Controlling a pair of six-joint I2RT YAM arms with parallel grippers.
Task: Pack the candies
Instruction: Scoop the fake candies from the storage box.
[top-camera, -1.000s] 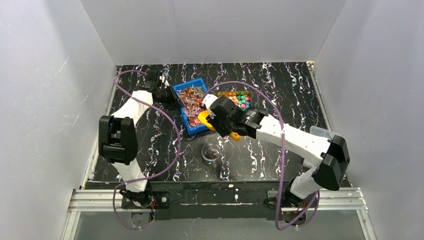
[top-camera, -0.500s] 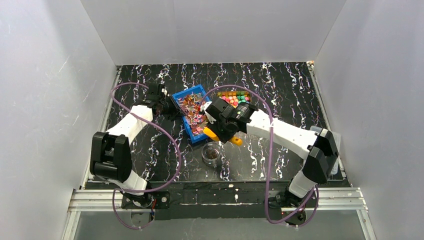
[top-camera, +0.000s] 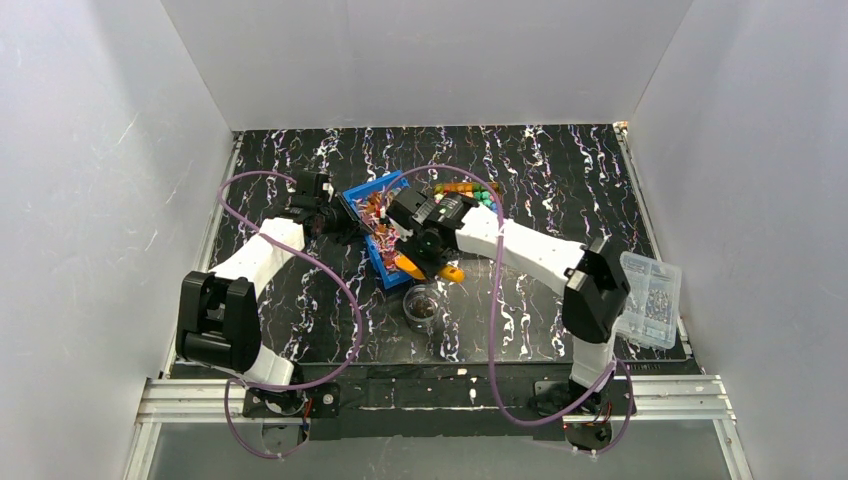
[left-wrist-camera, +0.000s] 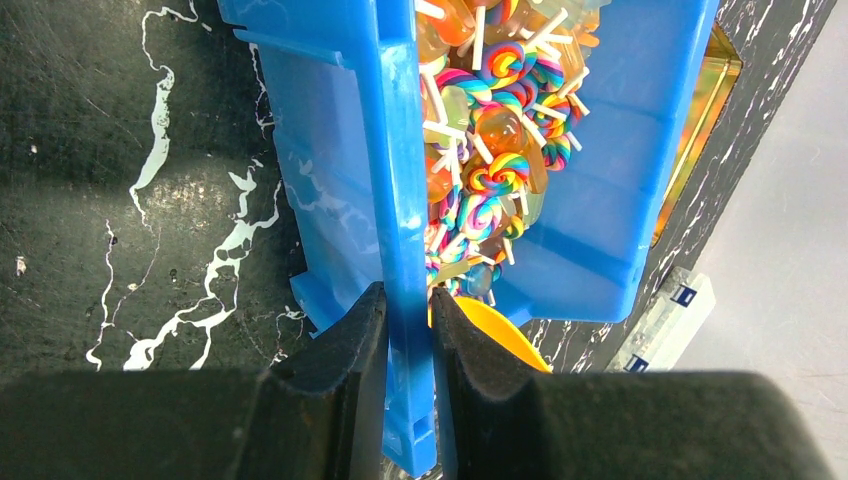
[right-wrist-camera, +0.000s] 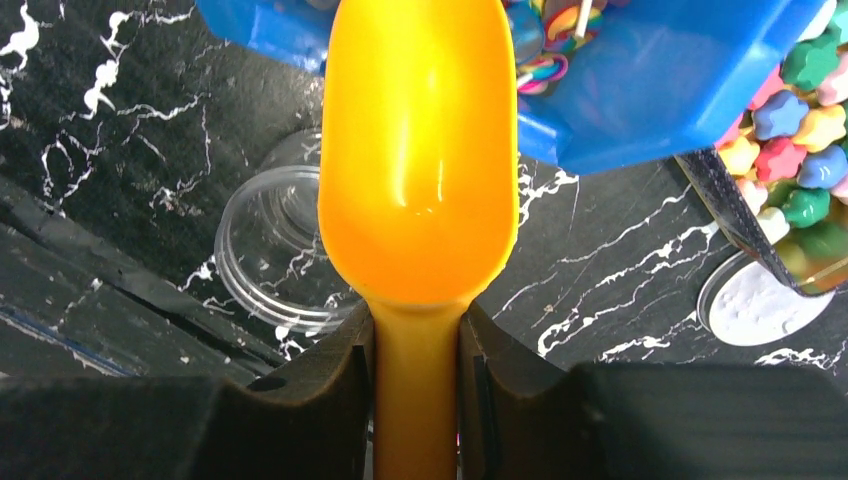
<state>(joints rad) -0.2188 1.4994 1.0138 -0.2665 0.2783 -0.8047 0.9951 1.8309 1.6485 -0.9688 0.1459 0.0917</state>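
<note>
The candies (top-camera: 470, 191), small knobbly sweets in pink, green, yellow and blue, lie in a tray behind my right arm and show at the right edge of the right wrist view (right-wrist-camera: 800, 100). My left gripper (top-camera: 345, 222) is shut on the side wall of a blue bin (left-wrist-camera: 330, 150) full of swirl lollipops (left-wrist-camera: 495, 170) and holds it tilted. My right gripper (right-wrist-camera: 417, 320) is shut on the handle of an empty orange scoop (right-wrist-camera: 415, 150). The scoop's front end is at the bin's (top-camera: 378, 262) near end. A clear cup (top-camera: 422, 305) stands just below the scoop.
A clear plastic compartment box (top-camera: 650, 300) lies at the right edge of the table. A white round lid (right-wrist-camera: 750, 305) lies by the candy tray. Both arms are close together at the bin. White walls close in the table on three sides.
My right arm has swung left and brought the scoop down to the bin's near end. My left gripper has turned and tilted the bin. The compartment box at the right has come into view.
</note>
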